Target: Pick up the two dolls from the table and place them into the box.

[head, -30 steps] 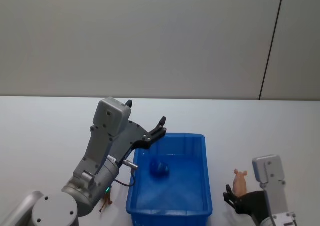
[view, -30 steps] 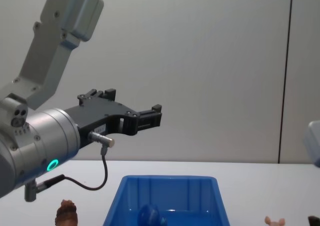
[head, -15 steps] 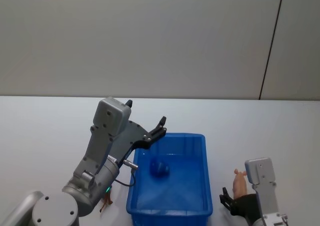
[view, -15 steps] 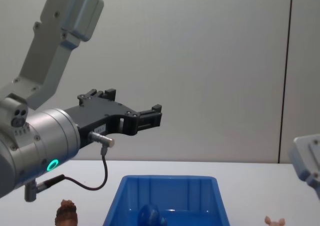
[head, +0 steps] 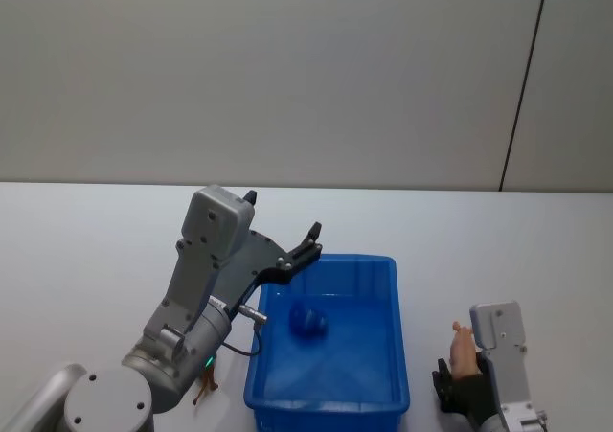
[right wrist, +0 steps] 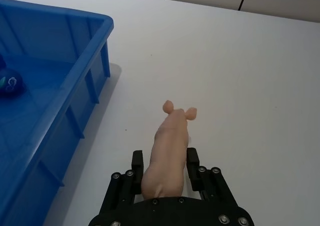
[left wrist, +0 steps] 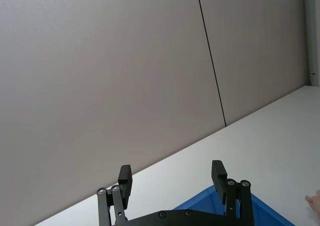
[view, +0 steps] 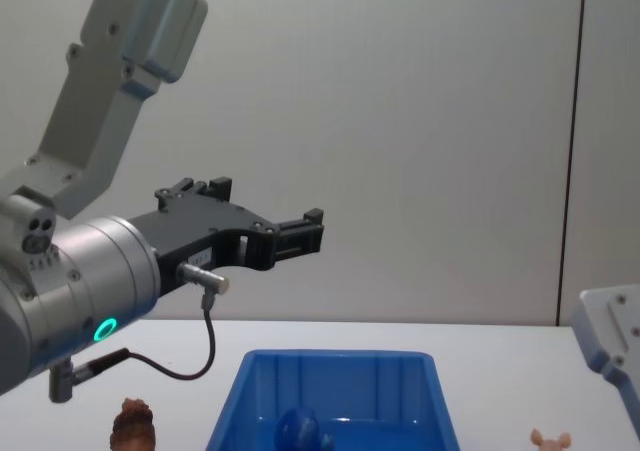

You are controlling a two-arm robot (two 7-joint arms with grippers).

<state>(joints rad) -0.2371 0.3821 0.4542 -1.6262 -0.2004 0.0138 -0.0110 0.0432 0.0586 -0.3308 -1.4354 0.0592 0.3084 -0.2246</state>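
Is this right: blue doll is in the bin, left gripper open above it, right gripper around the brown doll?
Not quite. In the right wrist view the right gripper is around a pink doll; the brown doll stands on the table left of the bin. The rest holds.

A plain grey wall [head: 287,68] with a thin dark vertical seam [head: 522,82] stands behind
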